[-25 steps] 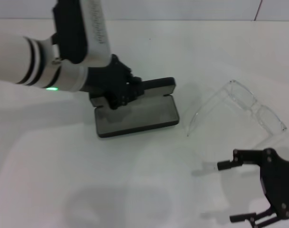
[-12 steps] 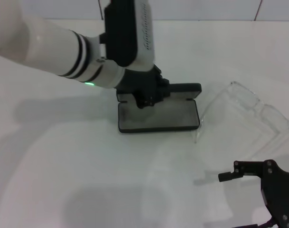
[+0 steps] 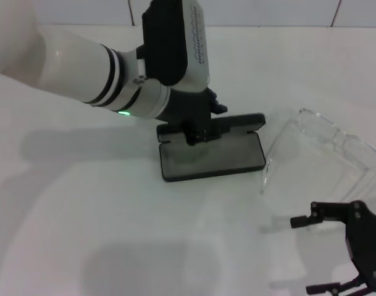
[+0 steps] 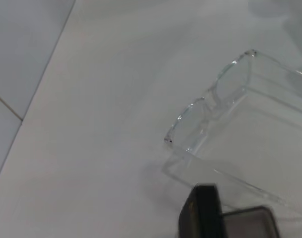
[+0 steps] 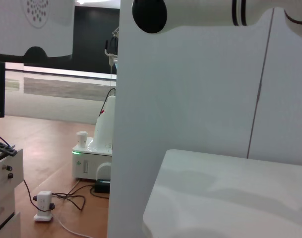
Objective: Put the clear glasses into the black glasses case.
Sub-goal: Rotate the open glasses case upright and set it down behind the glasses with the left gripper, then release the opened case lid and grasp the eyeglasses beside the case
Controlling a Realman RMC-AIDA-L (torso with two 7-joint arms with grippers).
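A plain white bench (image 3: 83,246) fills the view. At its near right corner the right end effector (image 3: 336,253) hangs, fingers spread and empty. Just beyond lies the one pair of clear glasses (image 3: 326,145), near the right edge. Mid-bench sits the single black glasses case (image 3: 212,154), lying open; the left end effector (image 3: 197,132) sits at its raised lid, apparently letting go of it. The glasses seemingly need lifting next.

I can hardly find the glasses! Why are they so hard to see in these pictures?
Head view: the clear glasses are see-through on a white table, so only thin bright edges show. Left wrist view: the same faint outlines, next to the black glasses case. Right wrist view: they are not in the picture.
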